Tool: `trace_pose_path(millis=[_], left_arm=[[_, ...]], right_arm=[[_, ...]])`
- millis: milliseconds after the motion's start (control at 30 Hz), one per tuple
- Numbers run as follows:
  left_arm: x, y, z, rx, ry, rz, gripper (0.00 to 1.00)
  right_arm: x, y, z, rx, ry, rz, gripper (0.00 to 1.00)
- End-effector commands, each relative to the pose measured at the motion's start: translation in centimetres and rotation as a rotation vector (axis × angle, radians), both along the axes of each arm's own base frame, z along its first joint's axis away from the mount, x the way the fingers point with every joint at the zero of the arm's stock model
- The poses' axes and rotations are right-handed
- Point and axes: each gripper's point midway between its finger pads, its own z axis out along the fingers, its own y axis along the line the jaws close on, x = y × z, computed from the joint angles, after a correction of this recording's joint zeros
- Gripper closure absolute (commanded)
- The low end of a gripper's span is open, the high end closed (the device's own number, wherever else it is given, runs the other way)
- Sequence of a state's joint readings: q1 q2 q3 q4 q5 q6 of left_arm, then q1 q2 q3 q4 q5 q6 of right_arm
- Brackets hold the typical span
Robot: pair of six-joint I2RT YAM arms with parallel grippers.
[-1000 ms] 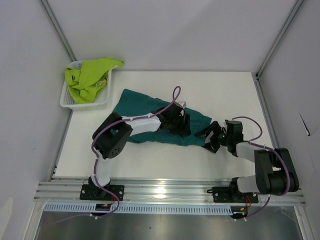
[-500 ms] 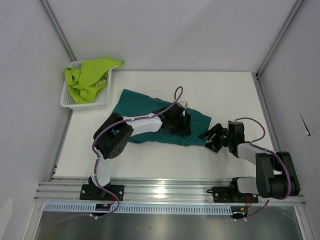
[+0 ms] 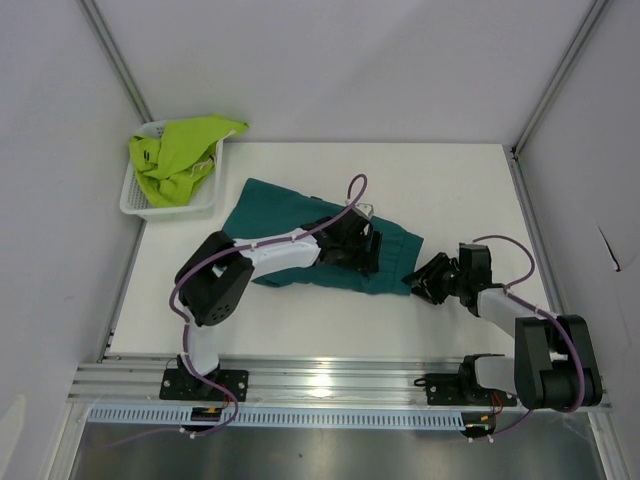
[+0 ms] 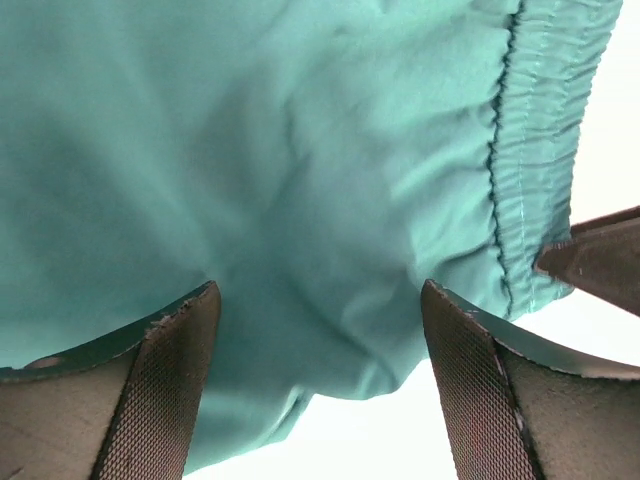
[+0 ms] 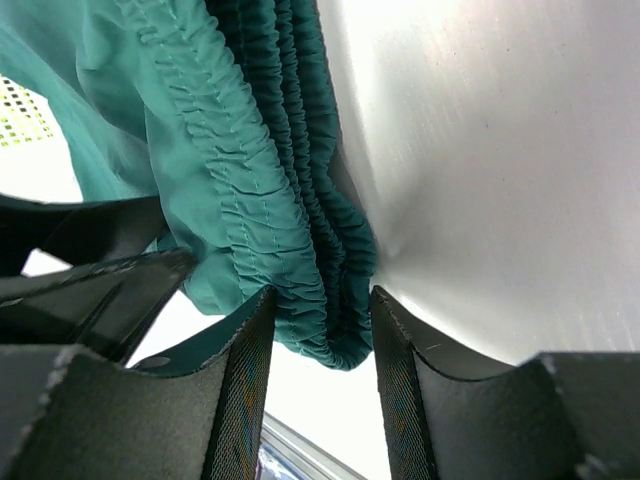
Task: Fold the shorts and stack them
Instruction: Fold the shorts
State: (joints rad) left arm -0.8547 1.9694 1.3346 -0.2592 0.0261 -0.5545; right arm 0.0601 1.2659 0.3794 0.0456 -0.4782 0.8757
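Arms (image 3: pixel 285 250) stretch low, fingers (image 5: pixel 240 400) straddling teal shorts (image 3: pixel 270 205).

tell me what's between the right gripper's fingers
The gathered waistband edge of the teal shorts sits between the fingers of the right gripper, as the right wrist view shows. Whether it is pinched yet isn't clear.

White mesh basket (image 3: pixel 133 195) at far-left corner of white table (image 3: pixel 450 180); metal rail (image 3: pixel 340 378) along near edge.

The white table (image 3: pixel 440 180) bears teal shorts (image 3: pixel 270 205) and a mesh basket (image 3: pixel 172 208).
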Motion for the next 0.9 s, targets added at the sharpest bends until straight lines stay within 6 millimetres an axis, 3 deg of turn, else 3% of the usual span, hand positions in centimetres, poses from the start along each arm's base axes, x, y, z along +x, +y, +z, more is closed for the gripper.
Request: trace_pose_path(millis=[0, 267, 467, 500, 567, 700, 867], left_arm=[[0.2, 1.0, 4.5, -0.003, -0.108, 0.006, 0.16], [-2.1, 1.5, 5.0, 0.015, -0.115, -0.022, 0.19], [-2.5, -0.9, 3.7, -0.020, -0.063, -0.060, 0.37], [-3.0, -1.6, 3.6, -0.044, -0.045, -0.086, 0.45], [-3.3, -2.3, 3.2, -0.058, -0.021, -0.098, 0.53], [-3.5, -3.7, 4.6, -0.121, -0.008, -0.122, 0.68], [-3.6, -4.3, 5.8, -0.164, -0.009, -0.136, 0.70]], right_arm=[[0.8, -0.4, 1.1, -0.028, -0.040, 0.002, 0.54], [0.7, -0.7, 1.2, -0.053, -0.030, 0.011, 0.46], [0.8, -0.9, 1.1, -0.060, -0.033, 0.005, 0.50], [0.7, -0.9, 1.1, -0.062, -0.030, 0.004, 0.52], [0.7, -1.0, 1.0, -0.066, -0.029, 0.003, 0.55], [0.9, -1.1, 1.1, -0.075, -0.039, -0.003, 0.59], [1.0, -1.2, 1.1, -0.077, -0.041, -0.002, 0.59]])
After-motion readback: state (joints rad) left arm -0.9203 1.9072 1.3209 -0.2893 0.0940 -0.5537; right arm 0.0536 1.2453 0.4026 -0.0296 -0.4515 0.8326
